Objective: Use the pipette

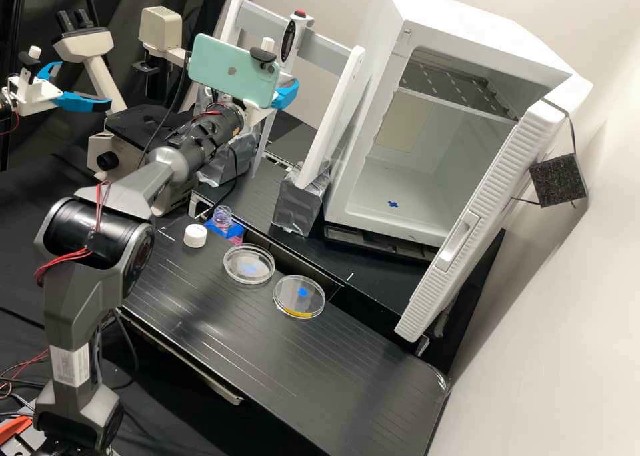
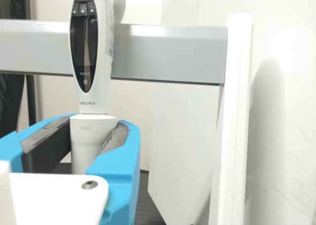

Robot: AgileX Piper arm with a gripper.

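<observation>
item: white electronic pipette (image 2: pixel 101 99), upright, in front of the rack's grey crossbar (image 2: pixel 168 52). gripper (image 1: pixel 287 93): two blue fingers (image 2: pixel 121 163) closed on the pipette's lower body, one each side, below the crossbar.

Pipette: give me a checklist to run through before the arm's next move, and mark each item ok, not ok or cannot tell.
1. Pipette upright at the rack's bar: ok.
2. Gripper lined up with the pipette's lower part: ok, it is around it.
3. Grip firm enough to lift: cannot tell.
4. Bottle open: ok, its cap sits beside it on the bench.
5. Two dishes, one nearer the bottle and one farther off, on the bench: ok.
6. Pipette free of the rack: not ok, it is at the bar.
</observation>
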